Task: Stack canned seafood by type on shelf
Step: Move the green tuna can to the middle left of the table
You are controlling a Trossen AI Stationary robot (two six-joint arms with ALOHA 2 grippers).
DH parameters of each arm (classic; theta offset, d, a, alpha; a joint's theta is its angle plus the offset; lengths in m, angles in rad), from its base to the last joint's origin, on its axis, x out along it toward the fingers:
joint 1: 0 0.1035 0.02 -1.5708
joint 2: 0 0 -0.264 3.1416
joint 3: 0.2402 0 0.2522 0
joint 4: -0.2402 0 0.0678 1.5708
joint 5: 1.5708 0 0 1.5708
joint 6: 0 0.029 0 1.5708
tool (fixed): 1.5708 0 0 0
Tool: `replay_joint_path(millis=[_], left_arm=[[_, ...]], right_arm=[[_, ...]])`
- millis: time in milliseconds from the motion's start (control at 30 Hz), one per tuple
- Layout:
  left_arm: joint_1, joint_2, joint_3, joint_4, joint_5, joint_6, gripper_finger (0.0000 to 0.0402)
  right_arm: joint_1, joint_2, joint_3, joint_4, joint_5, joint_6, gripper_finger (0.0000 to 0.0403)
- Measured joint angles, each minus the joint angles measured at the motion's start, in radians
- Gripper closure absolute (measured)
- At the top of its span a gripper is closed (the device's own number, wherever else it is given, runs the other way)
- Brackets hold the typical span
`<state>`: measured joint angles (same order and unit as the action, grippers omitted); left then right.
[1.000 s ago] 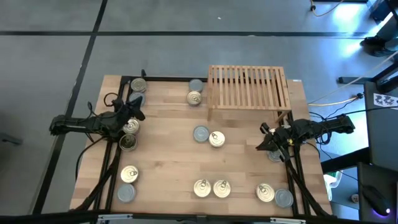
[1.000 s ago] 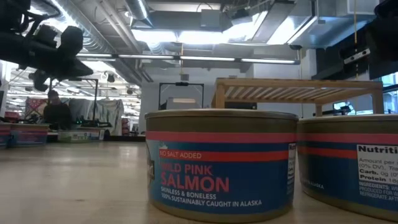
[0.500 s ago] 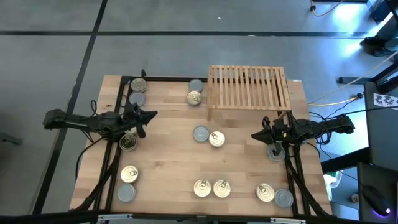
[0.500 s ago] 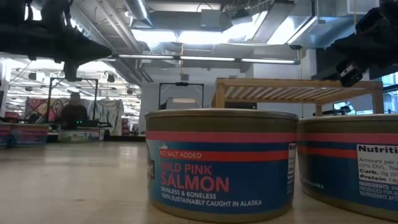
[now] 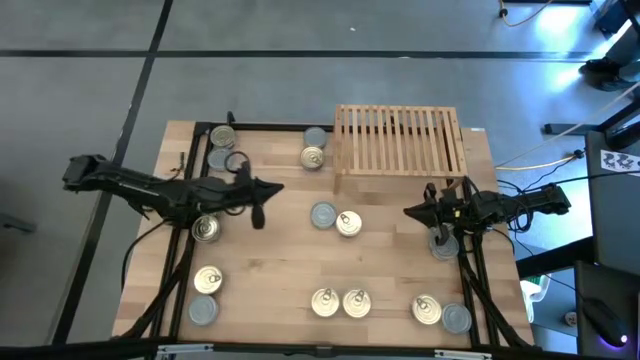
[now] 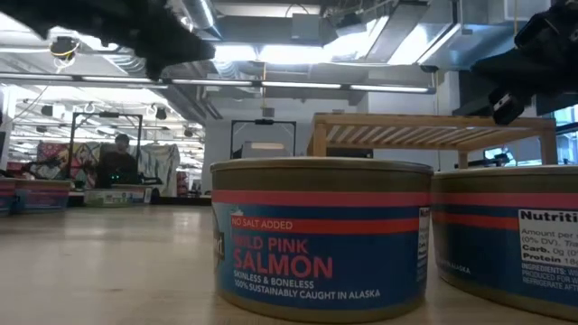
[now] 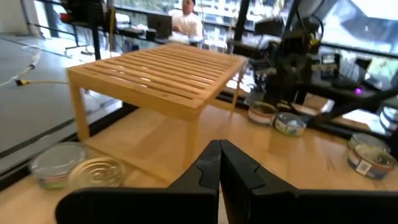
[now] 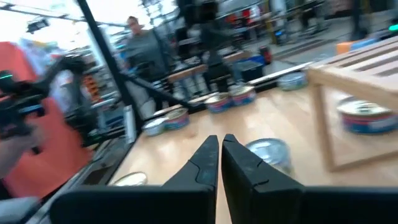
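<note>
L grip (image 5: 262, 190) jaws together, empty | R grip (image 5: 412, 213) same | shelf (image 5: 400, 140) bare, ahead of both | cans (image 5: 335, 221) between tips | tip: spread jaws before descent, centre on rim

light wood counter (image 5: 270, 255), slatted shelf (image 5: 398, 140) at the far edge, tins (image 5: 322, 214) scattered all over it

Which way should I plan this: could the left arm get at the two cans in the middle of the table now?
Probably yes. The left tool, shut and holding nothing, hovers beside the silver-topped can and gold-topped can, with bare tabletop between.
</note>
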<state>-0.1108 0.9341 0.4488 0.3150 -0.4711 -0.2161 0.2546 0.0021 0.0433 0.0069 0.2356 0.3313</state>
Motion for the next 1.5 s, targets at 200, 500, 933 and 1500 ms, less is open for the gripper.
replay_joint_path(millis=[200,500,933,1500], left_arm=[[0.0,0.231,0.099,0.121,0.075,0.036,0.04],[0.027,0.569,0.255,0.197,0.159,0.062,0.04],[0.072,0.833,0.343,0.147,0.287,0.138,0.04],[0.088,0.814,0.347,-0.19,0.274,0.058,0.04]], right_arm=[[0.0,0.0,0.0,-0.001,0.072,-0.078,0.0384],[0.0,0.003,0.0,-0.003,0.06,-0.152,0.0384],[0.0,0.052,0.0,-0.013,0.06,-0.127,0.0384],[0.0,0.234,0.0,-0.005,0.097,-0.146,0.0384]])
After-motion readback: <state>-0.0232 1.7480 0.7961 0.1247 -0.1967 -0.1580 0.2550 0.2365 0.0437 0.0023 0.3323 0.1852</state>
